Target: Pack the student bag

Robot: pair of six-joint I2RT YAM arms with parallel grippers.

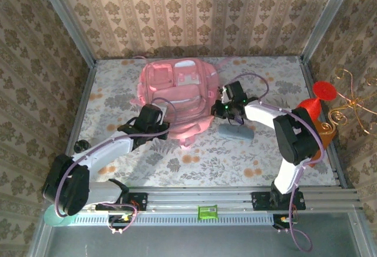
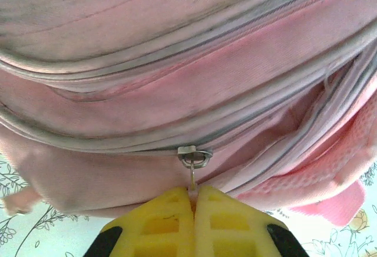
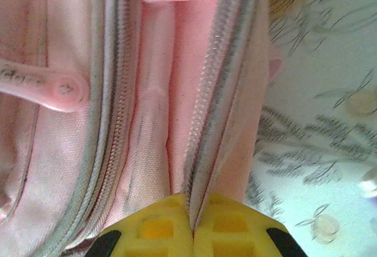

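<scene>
The student bag [image 1: 177, 89] is lying flat on the flowery table [image 1: 265, 162], toward the far side, with your two arms reaching in from either side of it. It is a big soft thing, so it is sagging and folding where it rests.

Your left gripper [image 2: 193, 201] is pressing its yellow fingers together on the little metal zipper pull [image 2: 194, 160] at the near side of the bag. You are holding it there because tugging that pull is how the bag opens. The zipper beside it is looking partly open, so I think you are only starting to open it and nothing is going in yet.

Your right gripper [image 3: 192, 213] is squeezed together too, pinching the cloth edge of the bag right along a zipper track [image 3: 203, 127]. I think you are holding that side so the floppy bag is not sliding or bunching up when your left gripper is pulling.

A flat grey thing [image 1: 237, 132] is lying on the table just beside the bag, near your right gripper. It may be waiting to be packed, but I cannot tell what it is.
</scene>
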